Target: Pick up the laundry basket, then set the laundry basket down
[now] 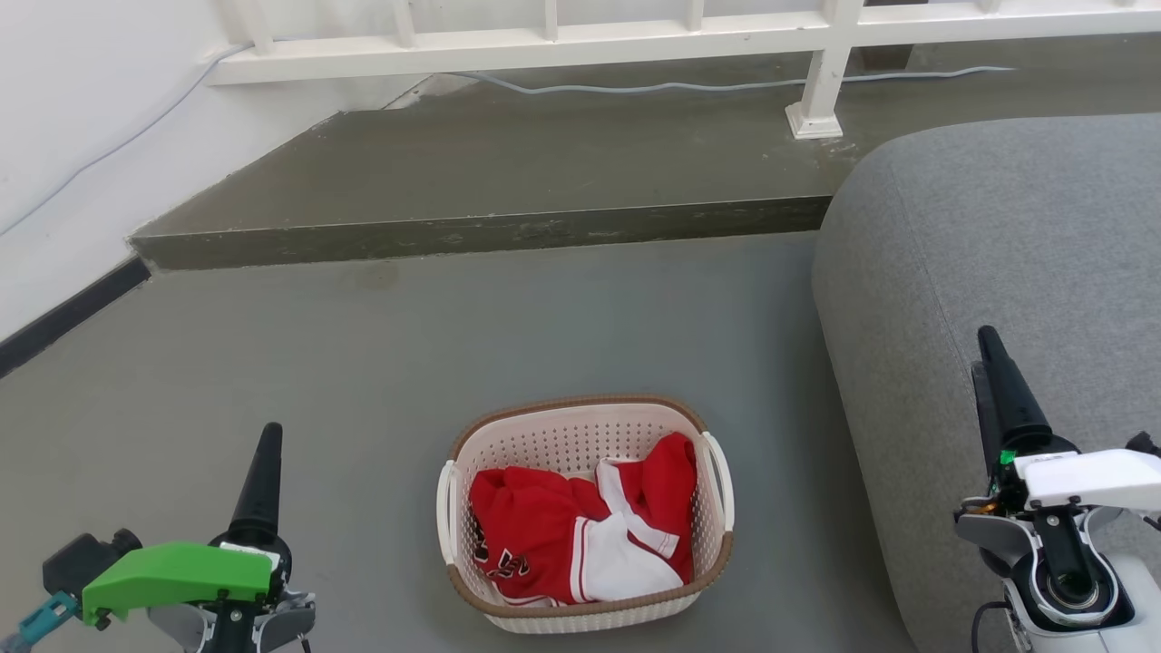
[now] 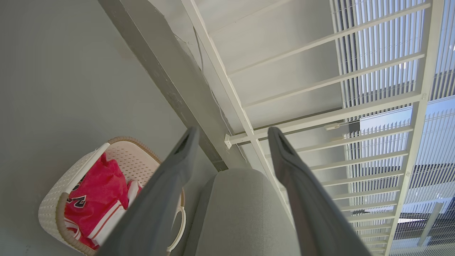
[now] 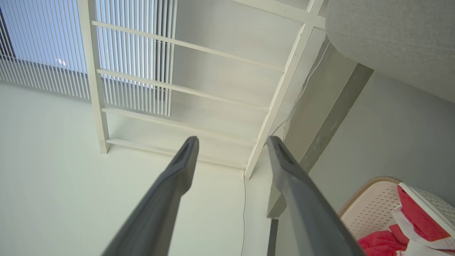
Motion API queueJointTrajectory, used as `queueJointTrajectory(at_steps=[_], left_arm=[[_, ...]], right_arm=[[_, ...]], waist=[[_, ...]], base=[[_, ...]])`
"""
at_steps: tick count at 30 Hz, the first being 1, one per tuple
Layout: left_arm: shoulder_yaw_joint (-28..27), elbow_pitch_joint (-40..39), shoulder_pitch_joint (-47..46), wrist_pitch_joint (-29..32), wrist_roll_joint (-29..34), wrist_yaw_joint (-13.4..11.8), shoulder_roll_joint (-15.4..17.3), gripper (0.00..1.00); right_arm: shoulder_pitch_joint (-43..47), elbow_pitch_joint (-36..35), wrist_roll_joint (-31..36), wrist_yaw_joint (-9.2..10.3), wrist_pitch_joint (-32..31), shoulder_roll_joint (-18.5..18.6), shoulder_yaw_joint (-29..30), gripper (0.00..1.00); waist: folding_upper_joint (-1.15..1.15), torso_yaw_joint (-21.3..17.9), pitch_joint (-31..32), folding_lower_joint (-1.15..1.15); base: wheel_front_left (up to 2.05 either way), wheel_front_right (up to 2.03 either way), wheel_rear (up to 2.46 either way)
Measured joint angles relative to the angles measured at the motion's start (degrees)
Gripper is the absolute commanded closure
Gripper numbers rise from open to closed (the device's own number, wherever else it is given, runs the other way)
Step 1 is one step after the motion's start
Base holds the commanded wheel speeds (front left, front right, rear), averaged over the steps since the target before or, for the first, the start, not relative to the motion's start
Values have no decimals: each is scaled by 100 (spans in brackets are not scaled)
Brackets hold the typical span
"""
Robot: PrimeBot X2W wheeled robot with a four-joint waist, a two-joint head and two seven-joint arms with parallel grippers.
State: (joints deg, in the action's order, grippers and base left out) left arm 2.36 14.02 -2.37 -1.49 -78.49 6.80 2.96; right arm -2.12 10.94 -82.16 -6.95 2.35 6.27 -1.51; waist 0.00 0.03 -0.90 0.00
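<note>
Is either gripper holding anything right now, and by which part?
Nothing is held. The left gripper and right gripper are both open and empty; the laundry basket sits untouched on the floor.

Grey smooth floor (image 1: 363, 345), evenly lit. At the back a low raised concrete step (image 1: 508, 163) runs across, its darker edge facing front. White railing (image 1: 544, 41) stands on the step, one post foot (image 1: 814, 122) toward the right. Pale cable (image 1: 635, 88) lies along the step under the railing. White wall (image 1: 82, 136) on the left with dark baseboard (image 1: 63, 313). Grey upholstered sofa (image 1: 998, 254) on the right. Behind the railing — vertical blinds (image 2: 376, 53), daylight coming through.
</note>
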Motion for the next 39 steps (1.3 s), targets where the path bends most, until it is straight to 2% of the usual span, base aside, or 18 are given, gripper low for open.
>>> queueJointTrajectory(at_steps=[7, 16, 21, 27, 35, 39], left_arm=[[19, -54, -5, -114, 693, 0, 41, 0], [149, -172, -94, -275, 1873, -2, 116, 0], [219, -207, -96, -352, 2308, -35, 118, 0], [339, -291, -107, -471, 3033, -138, 116, 0], [433, -370, -118, -599, 3674, -202, 94, 0], [487, -404, -121, -675, 3964, -233, 69, 0]], right_arm=[[-25, -24, 664, -1, 126, 188, -231, 0], [-100, -21, 1734, -2, 272, 409, -546, 0], [-120, -21, 2129, 7, 326, 423, -580, 0], [-205, -43, 2752, 107, 448, 422, -631, 0], [-218, -45, 3424, 253, 569, 424, -735, 0], [-222, -46, 3754, 259, 627, 424, -801, 0]], waist=[[0, -3, -6, 0], [0, -6, -6, 0], [0, -11, -9, 0], [0, -14, -20, 0], [0, -11, -36, 0], [0, -10, -37, 0]], base=[[0, 0, 0], [0, 0, 0], [0, 0, 0], [0, 0, 0], [0, 0, 0], [0, 0, 0]])
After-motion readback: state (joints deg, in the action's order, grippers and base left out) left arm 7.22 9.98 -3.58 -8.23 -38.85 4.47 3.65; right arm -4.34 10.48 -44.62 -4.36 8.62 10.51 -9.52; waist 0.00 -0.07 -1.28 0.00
